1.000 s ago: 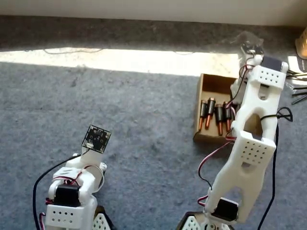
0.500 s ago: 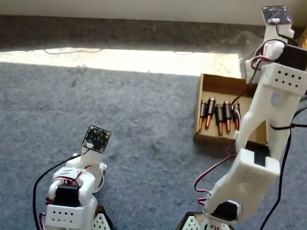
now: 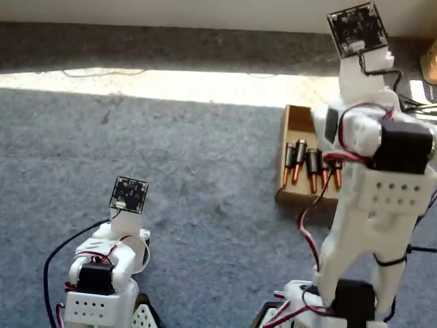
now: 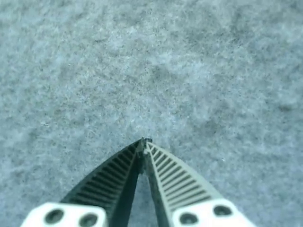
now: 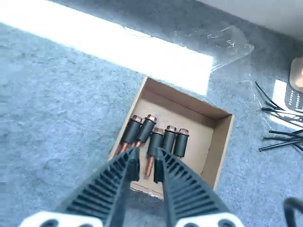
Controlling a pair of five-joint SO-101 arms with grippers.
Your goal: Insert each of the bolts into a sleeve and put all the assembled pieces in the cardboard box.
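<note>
Lying side by side inside the cardboard box [image 5: 191, 105], five assembled pieces [image 5: 156, 137], each a copper bolt pushed through a black sleeve, are grouped against one wall of the box, with their bare shanks pointing at that wall and their heads toward the box's middle. Above that same wall hangs the right gripper [image 5: 146, 158], its ribbed jaws a narrow gap apart with nothing between them. The right arm [image 3: 382, 191] rises over the box in the high view. A clear plastic bag [image 5: 222, 40] lies on the grey carpet [image 5: 57, 104] just beyond the box, next to a strip of sunlight [image 5: 118, 45], and black cable ties [image 5: 279, 137] lie near the box's far side. Well apart from the box, the left gripper [image 4: 143, 142] points down at bare carpet, its jaws closed tip to tip and empty.
</note>
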